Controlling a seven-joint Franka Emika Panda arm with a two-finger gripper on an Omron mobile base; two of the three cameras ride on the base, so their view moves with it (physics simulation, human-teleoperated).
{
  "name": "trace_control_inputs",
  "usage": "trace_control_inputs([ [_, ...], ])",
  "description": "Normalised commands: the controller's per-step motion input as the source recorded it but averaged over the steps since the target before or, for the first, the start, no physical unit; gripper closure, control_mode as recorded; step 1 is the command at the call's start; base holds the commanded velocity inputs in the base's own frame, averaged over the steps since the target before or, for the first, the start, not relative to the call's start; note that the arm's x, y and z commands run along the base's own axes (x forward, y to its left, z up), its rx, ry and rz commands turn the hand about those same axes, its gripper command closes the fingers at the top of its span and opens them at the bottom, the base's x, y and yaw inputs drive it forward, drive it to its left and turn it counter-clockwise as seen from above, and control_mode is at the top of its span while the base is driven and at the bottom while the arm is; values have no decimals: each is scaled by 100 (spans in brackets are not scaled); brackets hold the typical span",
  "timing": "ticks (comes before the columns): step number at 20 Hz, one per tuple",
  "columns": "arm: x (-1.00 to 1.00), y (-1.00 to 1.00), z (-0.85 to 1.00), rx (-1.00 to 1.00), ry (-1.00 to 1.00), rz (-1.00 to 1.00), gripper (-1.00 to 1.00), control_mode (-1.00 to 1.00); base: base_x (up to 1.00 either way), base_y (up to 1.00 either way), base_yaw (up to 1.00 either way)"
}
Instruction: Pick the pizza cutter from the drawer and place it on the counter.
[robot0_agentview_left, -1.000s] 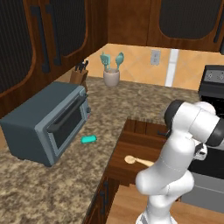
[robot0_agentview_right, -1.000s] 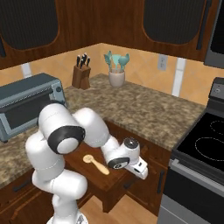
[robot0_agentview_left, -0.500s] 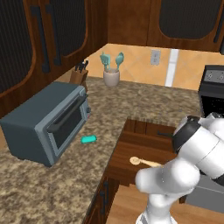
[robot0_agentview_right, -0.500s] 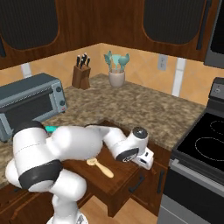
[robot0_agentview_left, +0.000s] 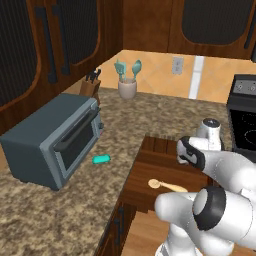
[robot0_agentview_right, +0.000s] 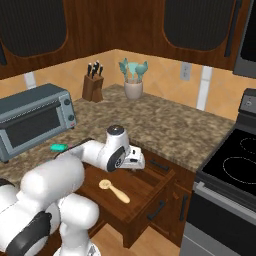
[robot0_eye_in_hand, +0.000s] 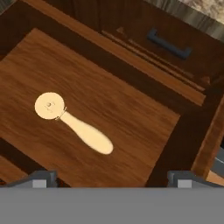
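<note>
The pizza cutter (robot0_eye_in_hand: 70, 123), pale tan with a round disc and tapered handle, lies flat on the floor of the open drawer (robot0_eye_in_hand: 131, 109). It also shows as the pizza cutter (robot0_agentview_right: 114, 190) and the pizza cutter (robot0_agentview_left: 167, 186) in the two base views. My gripper (robot0_eye_in_hand: 111, 180) hangs above the drawer, open, with nothing between its widely spread fingertips; the cutter lies ahead and left of them. From the right base the gripper (robot0_agentview_right: 136, 164) hovers over the drawer's back part (robot0_agentview_right: 145, 192). The granite counter (robot0_agentview_right: 170, 125) runs behind and beside the drawer (robot0_agentview_left: 165, 167).
On the counter (robot0_agentview_left: 60, 200) stand a grey toaster oven (robot0_agentview_left: 50, 140), a small teal bar (robot0_agentview_left: 101, 159), a crock of teal spatulas (robot0_agentview_left: 127, 86) and a knife block (robot0_agentview_left: 91, 84). A black stove (robot0_agentview_right: 235, 165) borders the drawer on the right.
The arm has folded down and the hand has swung from the drawer's front edge back over its inside. The gripper stayed open. The pizza cutter has moved slightly with the drawer.
</note>
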Motion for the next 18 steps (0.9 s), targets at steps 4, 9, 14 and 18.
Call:
trace_control_inputs([
  [4, 11, 56, -56, 0, -8, 42, -100, -100, 0, 0, 0],
  [9, 67, 3, 14, -2, 35, 10, -100, -100, 0, 0, 0],
  [14, 18, 0, -23, 0, 17, 0, -100, -100, 0, 0, 0],
  [18, -11, 9, -48, 0, 0, 2, -100, -100, 0, 0, 0],
])
